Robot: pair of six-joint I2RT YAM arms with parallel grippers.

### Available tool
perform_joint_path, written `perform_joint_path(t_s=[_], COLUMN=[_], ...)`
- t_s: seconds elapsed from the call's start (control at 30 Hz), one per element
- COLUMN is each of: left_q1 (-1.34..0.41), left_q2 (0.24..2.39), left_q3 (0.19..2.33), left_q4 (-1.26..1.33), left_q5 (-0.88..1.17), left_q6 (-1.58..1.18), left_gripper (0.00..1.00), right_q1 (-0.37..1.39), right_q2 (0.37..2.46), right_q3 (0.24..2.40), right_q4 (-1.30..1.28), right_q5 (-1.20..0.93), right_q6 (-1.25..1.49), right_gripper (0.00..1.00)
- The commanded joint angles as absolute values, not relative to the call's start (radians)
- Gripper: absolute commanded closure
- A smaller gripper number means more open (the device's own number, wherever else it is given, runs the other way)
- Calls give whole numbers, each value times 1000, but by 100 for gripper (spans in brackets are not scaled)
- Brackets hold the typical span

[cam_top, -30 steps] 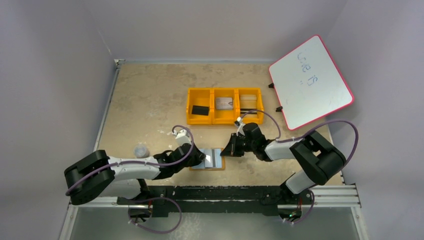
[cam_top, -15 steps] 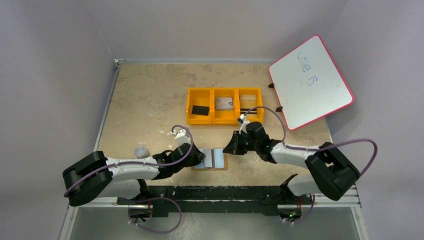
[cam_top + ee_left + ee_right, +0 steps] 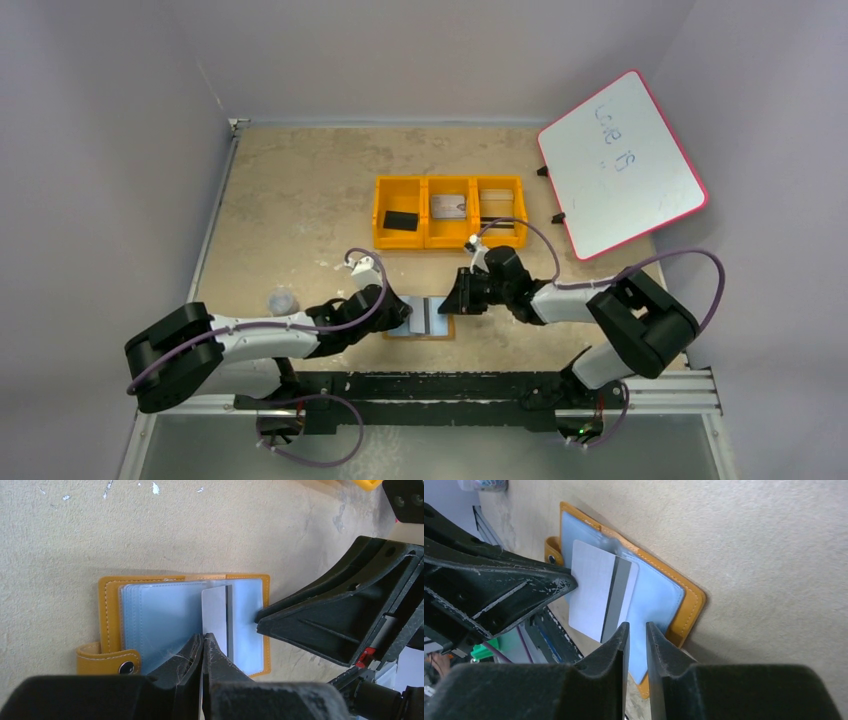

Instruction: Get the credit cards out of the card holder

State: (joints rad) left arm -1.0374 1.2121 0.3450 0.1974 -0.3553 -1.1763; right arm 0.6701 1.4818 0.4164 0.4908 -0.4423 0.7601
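1. The credit card (image 3: 215, 611), pale with a grey stripe, lies across the blue-grey inner pockets of the open card holder (image 3: 110, 610). The holder lies flat on the table, at 6 o'clock from the orange tray (image 3: 380, 215) in the top view. How much of the card sits inside a sleeve cannot be told.
2. Hazard: the holder may drag along with the card. Likely cause: sleeve friction exceeding the hold-down force on the pocket edge.
3. Hazard: the card may slip free. Likely cause: the grip covers only a thin strip of its near edge, so a skewed pull could twist it out or jam it against the sleeve.
4. Hazard: the loose pages may lift or fold over. Likely cause: the restraint acts on one side only.
5. Left tool (image 3: 203, 639): fingers clamped on the card's near edge. In the left wrist view it stands at 6 o'clock from the holder.
6. Right tool (image 3: 637, 627): fingers drawn almost together, with nothing seen between them. In the left wrist view its tip meets the holder's pocket edge at 3 o'clock, just beside the card but apart from it.
7. In the top view the left tool is at 9 o'clock from the holder and the right tool at 2 o'clock.
8. The tray's middle compartment holds another pale card (image 3: 449, 206).
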Motion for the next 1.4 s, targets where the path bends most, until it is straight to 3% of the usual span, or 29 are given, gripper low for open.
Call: perform_joint_path(t_s=[0.0,0.2,0.5,0.7,0.87,0.93,1.07,1.37], left_q1=[-1043,-1043,-1042,-1043,-1043,-1043,-1043,-1043], left_q2=[1184,1183,1237,1274,1273,1274,1265,1090], left_q3=[389,417,416,416,410,410,414,442], left_q4=[186,156,240,271,301,302,258,-25], left_q5=[-368,-371,-305,-283,-269,-266,-295,-480], left_q6=[-1139,-1123,-1121,-1144,-1139,-1138,-1141,-1143], left_gripper=[100,100,100,88,85,86,100,100], right_q1=[696,710,713,713,713,713,713,713], right_q2=[1494,1530,1627,1631,1635,1635,1630,1570], right_q3=[449,498,511,513,511,511,514,514], right_q4=[550,444,472,463,464,463,450,399], right_q5=[-482,-401,-440,-435,-434,-433,-420,-360], right_q6=[740,711,705,707,710,710,710,707], right_gripper=[80,80,82,82,83,83,83,81])
